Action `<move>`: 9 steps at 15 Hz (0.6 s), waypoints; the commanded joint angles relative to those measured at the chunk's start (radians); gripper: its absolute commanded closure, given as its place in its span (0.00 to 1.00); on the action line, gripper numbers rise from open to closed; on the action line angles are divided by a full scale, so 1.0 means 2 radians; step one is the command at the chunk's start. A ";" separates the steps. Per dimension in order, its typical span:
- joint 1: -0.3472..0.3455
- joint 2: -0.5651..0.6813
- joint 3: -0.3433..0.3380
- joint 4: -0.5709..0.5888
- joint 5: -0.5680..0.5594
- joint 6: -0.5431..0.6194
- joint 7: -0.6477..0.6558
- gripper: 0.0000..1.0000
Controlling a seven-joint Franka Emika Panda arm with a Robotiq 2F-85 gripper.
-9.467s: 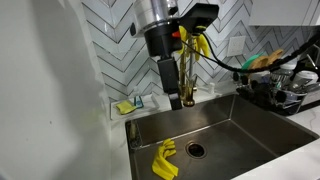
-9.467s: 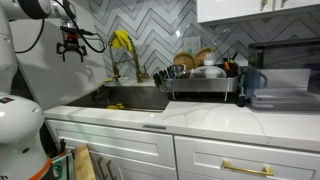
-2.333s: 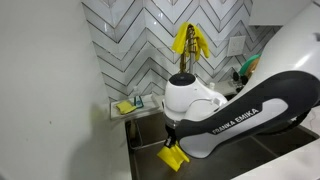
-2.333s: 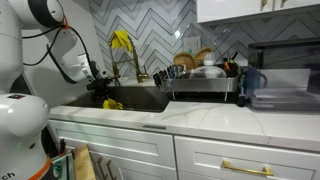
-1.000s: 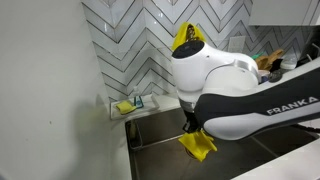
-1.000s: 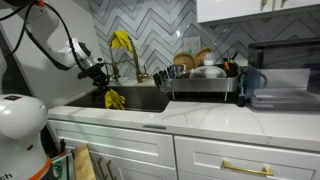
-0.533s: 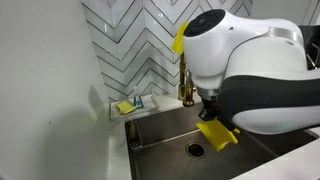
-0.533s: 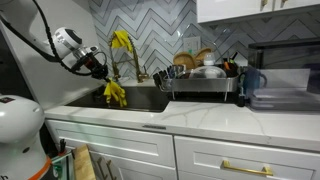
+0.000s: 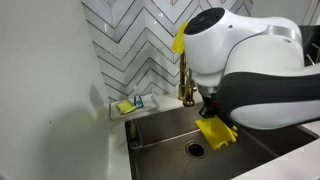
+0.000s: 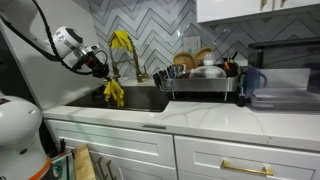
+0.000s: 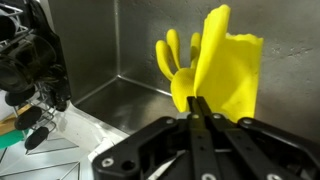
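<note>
My gripper point(image 11: 201, 108) is shut on a yellow rubber glove point(image 11: 215, 68); the glove hangs from the fingertips with its fingers spread against the steel sink wall in the wrist view. In both exterior views the glove point(image 9: 215, 133) point(image 10: 114, 94) dangles above the steel sink point(image 9: 165, 125), lifted off its floor, below the gripper point(image 9: 210, 111) point(image 10: 103, 72). The arm's big white body fills much of an exterior view. A second yellow glove point(image 10: 121, 41) is draped over the brass faucet point(image 9: 186, 85).
The sink drain point(image 9: 194, 150) lies below the held glove. A soap and sponge holder point(image 9: 128, 105) sits on the back ledge. A dish rack point(image 10: 200, 78) full of dishes stands on the counter beside the sink, with a dark appliance point(image 10: 285, 75) beyond it.
Over the last second the arm has lifted the yellow glove up off the sink and carried it sideways; since half a second ago it has hardly moved.
</note>
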State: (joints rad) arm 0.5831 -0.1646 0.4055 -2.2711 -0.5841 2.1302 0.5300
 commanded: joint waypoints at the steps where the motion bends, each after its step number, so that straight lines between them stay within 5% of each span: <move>1: -0.031 -0.047 0.027 0.002 0.003 -0.038 0.005 1.00; 9: -0.090 -0.091 0.077 0.063 -0.058 -0.083 0.027 1.00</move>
State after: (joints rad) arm 0.4579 -0.3407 0.5049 -2.1773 -0.6212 1.9667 0.5384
